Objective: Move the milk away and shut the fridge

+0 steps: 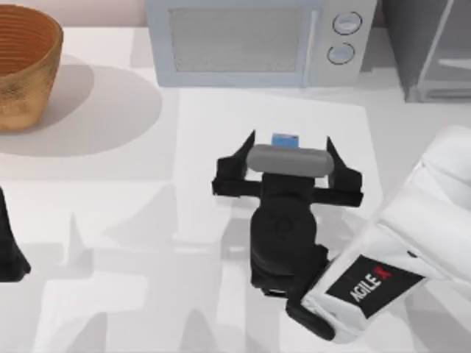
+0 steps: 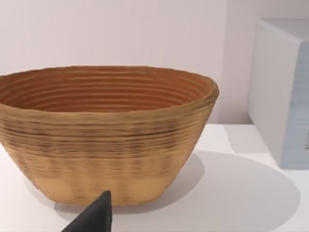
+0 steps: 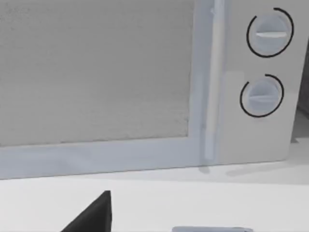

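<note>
Right gripper open astride milk

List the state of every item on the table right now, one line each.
Milk: upright, between the open fingers of the right end effector.
Fridge: door ajar.
Microwave: door shut.
Basket: upright, nothing visible inside.
Left end effector: parked at the table's left edge.

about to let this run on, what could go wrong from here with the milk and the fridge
1. The right tool hangs open over the milk, which is mostly hidden under it; a descent slightly off could tip the carton.
2. The microwave stands close behind the milk, so a carry toward the fridge at the table's far right might clip it.
3. The fridge door looks ajar; the right arm could catch its edge.
</note>
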Motion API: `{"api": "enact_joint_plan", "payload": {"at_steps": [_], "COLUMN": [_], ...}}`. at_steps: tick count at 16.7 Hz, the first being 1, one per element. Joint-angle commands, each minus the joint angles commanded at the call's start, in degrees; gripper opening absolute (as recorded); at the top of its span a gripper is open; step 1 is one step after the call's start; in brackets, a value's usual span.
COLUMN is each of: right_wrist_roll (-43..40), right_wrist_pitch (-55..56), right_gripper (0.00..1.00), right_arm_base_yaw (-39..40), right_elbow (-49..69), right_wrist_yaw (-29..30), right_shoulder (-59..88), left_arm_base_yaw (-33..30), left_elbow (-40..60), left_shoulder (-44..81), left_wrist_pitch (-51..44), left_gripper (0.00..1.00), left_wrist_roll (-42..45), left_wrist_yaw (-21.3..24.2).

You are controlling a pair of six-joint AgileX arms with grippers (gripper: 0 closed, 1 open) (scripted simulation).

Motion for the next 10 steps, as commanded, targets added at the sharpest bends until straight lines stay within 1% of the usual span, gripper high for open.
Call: {"api": "enact_joint_plan", "payload": {"at_steps": [4,10], "right_wrist_roll": [0.13,0.15], "right_wrist_pitch": [3.97,4.44], "right_gripper": [1.00,1.00], "right_arm_base_yaw": [-0.26,0.04], "right_elbow": [5.47,6.14], "right_wrist_yaw": [0.93,1.00], "right_shoulder": [9.69,11.12], "left_arm_base_yaw": [0.00,0.00], "left_elbow": [0.00,0.00], "left_shoulder": [0.00,0.00], "left_wrist_pitch": [0.00,0.00], "left_gripper": [1.00,1.00], "left_wrist_roll": [0.00,0.00], "left_wrist_yaw": [0.00,0.00]}}
